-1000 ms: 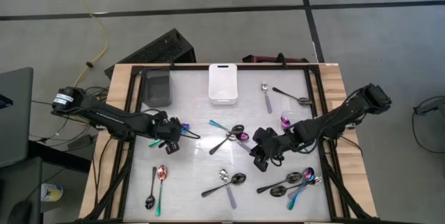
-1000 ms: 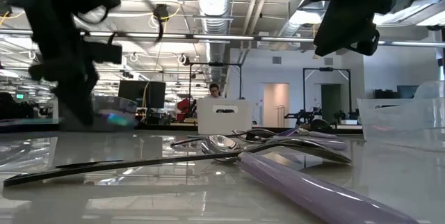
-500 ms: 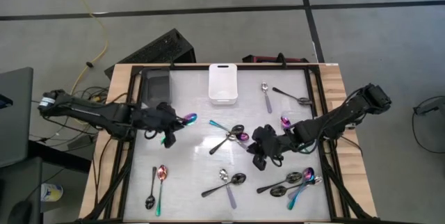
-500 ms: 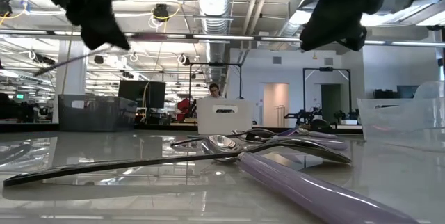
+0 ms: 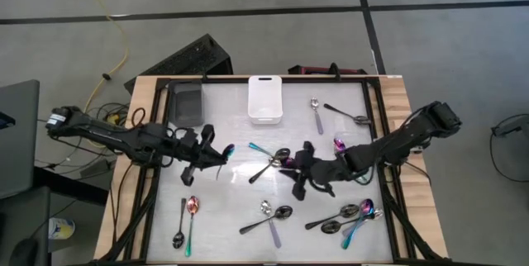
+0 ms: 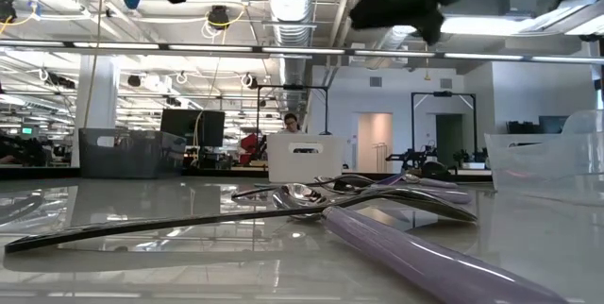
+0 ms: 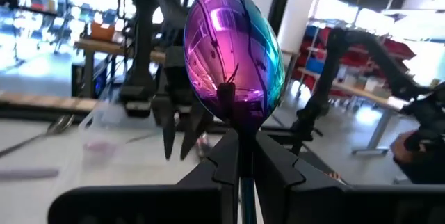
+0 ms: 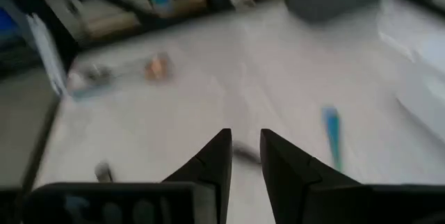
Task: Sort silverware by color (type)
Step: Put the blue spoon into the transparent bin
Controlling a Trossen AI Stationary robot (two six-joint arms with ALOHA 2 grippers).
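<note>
- We judge the sorting barely begun: the white bin (image 5: 265, 98) and the dark bin (image 5: 187, 103) at the table's (image 5: 231, 200) far edge look empty, as far as the high view shows.
- The left claw (image 5: 207, 152), raised over the table's left half, is clamped on one rainbow spoon (image 7: 234, 53); its mirror-smooth oval bowl shines purple-pink with a teal rim.
- The right claw (image 5: 302, 181) hovers mid-table with its fingers slightly apart, holding nothing.
- The remaining silverware lies scattered: a silver spoon (image 5: 316, 113) and a black spoon (image 5: 345, 113) far right, a mixed cluster (image 5: 347, 217) near right, and a pair (image 5: 185, 220) near left.
- All are slim, glossy metal; the table is pale and reflective.
</note>
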